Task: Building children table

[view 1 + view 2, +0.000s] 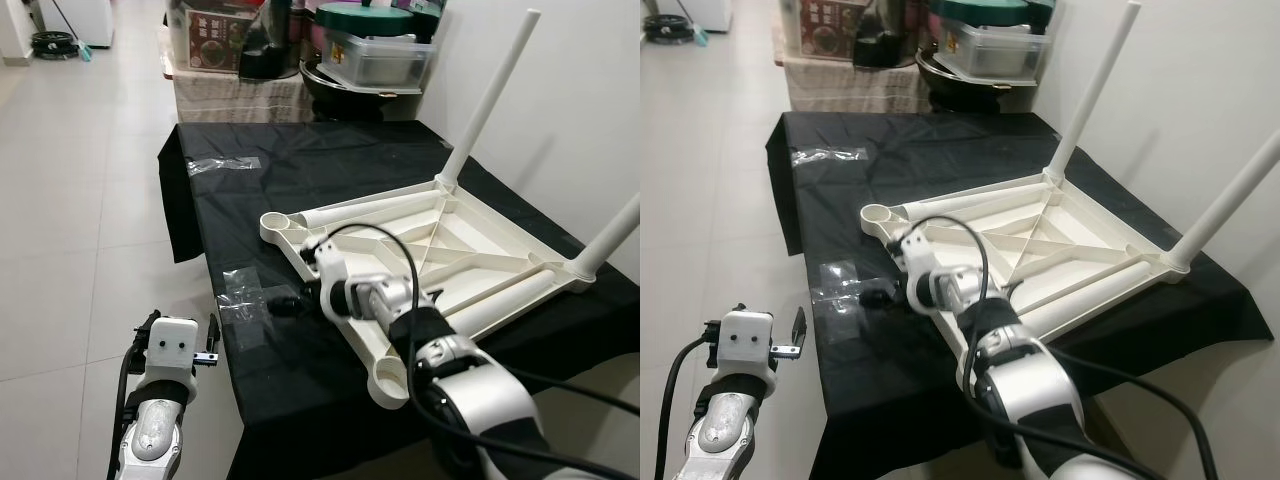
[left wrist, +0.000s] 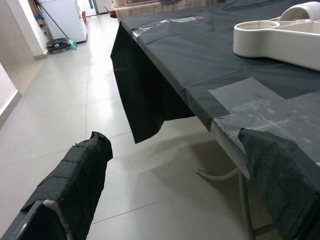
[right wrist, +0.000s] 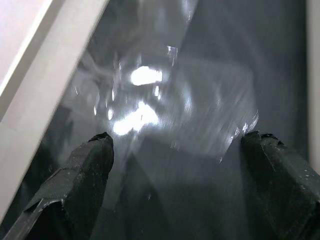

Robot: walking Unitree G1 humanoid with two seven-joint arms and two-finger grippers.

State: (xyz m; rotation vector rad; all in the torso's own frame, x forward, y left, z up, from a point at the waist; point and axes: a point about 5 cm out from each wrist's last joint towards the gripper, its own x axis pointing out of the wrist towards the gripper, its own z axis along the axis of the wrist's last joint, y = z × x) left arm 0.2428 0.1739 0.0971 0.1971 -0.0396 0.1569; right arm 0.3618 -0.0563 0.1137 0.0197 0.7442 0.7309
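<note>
1. Covering the work surface, a black plastic sheet [image 1: 330,190] drapes over the table edges, with clear tape patches [image 1: 240,290] stuck to it.
2. Lying upside down on the sheet, the white plastic children's table top [image 1: 440,250] shows its ribbed underside; two white round legs [image 1: 490,95] stand upright in its right corner sockets, and the left corner sockets [image 1: 275,222] are unfilled.
3. Right gripper [image 3: 175,145]: fingers spread wide, holding nothing, low over a glossy tape patch beside the table top's left edge.
4. Left gripper [image 2: 175,150]: fingers spread wide, holding nothing, off the sheet's near-left edge above the pale tiled floor [image 1: 80,200].
5. Left wrist view: one empty corner socket at the upper right. Head views: pots and boxes [image 1: 360,45] beyond the sheet.
</note>
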